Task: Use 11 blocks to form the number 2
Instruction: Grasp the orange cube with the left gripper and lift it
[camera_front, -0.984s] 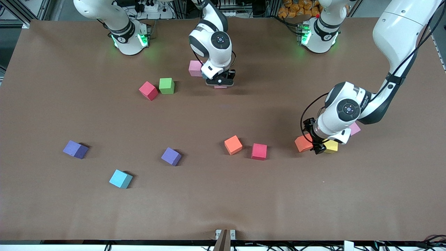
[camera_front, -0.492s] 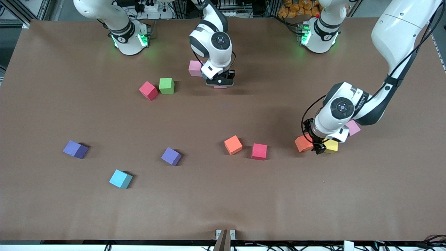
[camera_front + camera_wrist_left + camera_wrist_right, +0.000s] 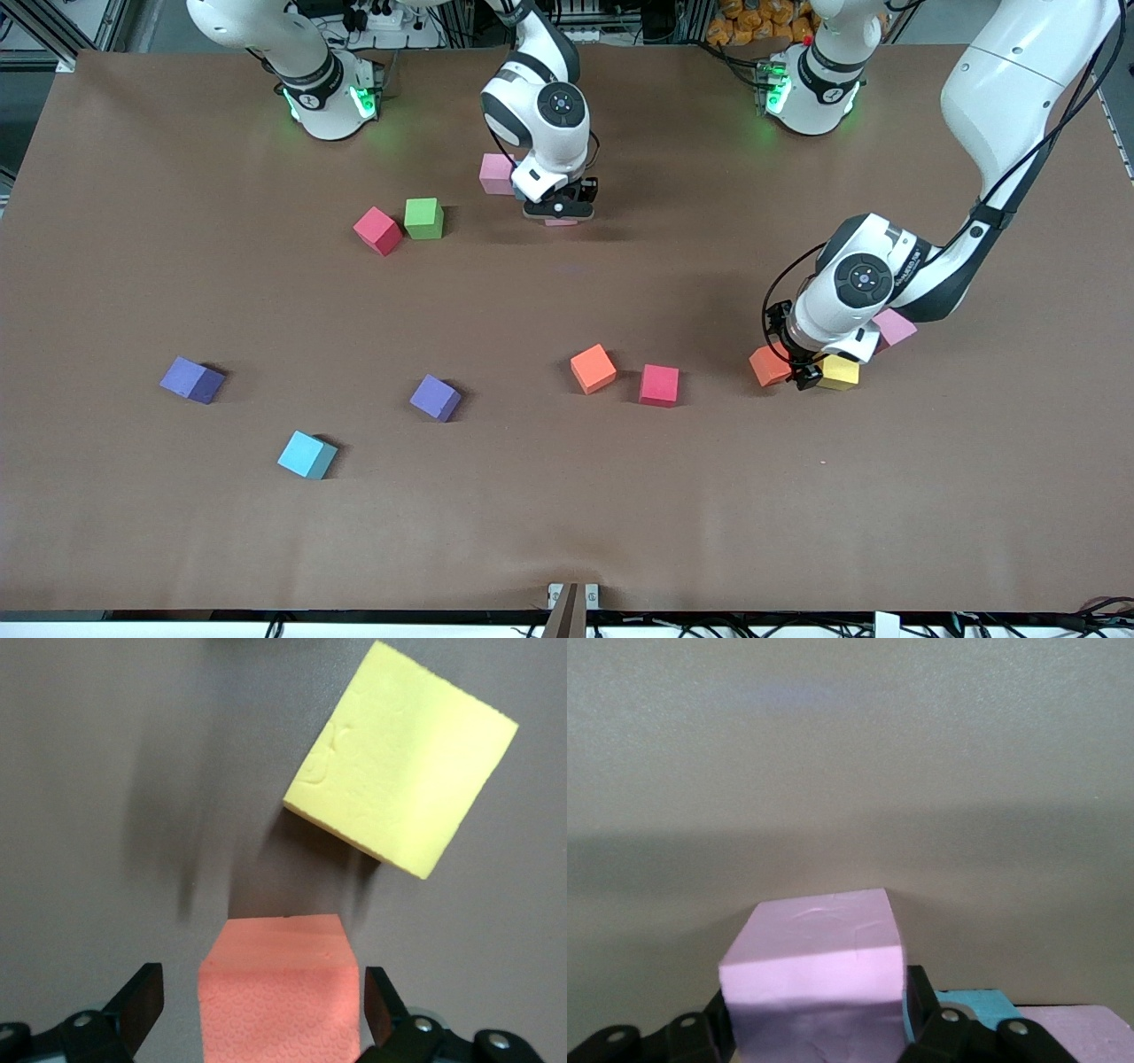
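Two pincers low, left pincer (image 3: pixel 257 1010) straddling orange block (image 3: pixel 279 988), right (image 3: pixel 815 1019) perhaps gripping pink (image 3: pixel 815 983)

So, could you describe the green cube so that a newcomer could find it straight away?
Start at the right arm's base along the table's edge. Come a little nearer the front camera to a pair of touching cubes. The green cube is the one beside the red cube, and it is the only green one on the table.

A green cube (image 3: pixel 423 218) sits on the brown table (image 3: pixel 567 496)
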Action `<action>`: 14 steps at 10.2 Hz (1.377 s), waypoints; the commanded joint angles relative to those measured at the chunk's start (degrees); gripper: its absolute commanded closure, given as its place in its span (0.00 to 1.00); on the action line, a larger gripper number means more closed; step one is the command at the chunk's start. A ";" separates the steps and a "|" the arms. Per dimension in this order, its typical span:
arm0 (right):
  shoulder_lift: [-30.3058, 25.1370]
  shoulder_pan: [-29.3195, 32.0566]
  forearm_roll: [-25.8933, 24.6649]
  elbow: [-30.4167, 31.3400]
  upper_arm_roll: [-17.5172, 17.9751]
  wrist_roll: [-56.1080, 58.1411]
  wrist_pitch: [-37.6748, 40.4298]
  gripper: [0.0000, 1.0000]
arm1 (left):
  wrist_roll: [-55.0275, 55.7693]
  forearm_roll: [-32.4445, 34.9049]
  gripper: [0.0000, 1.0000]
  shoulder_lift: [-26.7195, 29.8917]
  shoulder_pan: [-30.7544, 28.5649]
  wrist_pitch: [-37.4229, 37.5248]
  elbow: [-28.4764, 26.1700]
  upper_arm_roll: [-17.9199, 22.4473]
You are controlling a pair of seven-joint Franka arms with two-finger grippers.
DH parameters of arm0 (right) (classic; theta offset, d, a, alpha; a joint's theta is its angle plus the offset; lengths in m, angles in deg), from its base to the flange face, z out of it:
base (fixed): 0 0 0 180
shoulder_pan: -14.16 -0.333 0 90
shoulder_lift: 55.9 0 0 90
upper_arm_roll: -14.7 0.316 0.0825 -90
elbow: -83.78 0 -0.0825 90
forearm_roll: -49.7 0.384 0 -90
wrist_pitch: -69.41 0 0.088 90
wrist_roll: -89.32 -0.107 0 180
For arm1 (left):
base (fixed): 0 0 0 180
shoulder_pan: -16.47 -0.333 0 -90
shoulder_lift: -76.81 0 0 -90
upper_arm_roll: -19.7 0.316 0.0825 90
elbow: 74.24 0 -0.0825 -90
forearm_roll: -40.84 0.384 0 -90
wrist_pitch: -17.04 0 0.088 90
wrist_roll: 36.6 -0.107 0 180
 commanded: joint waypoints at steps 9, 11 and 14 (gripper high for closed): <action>-3.61 0.69 0.58 1.59 -0.06 2.87 0.67 0.20 | -17.69 3.53 1.00 1.54 0.62 2.94 2.27 -7.61; -3.87 0.70 0.58 1.77 -0.06 2.97 0.76 0.20 | -25.68 3.53 1.00 1.54 2.10 6.73 3.07 -12.09; -6.32 1.31 0.58 2.64 0.03 3.14 1.37 0.20 | -31.76 3.62 1.00 1.45 9.91 9.54 5.44 -12.46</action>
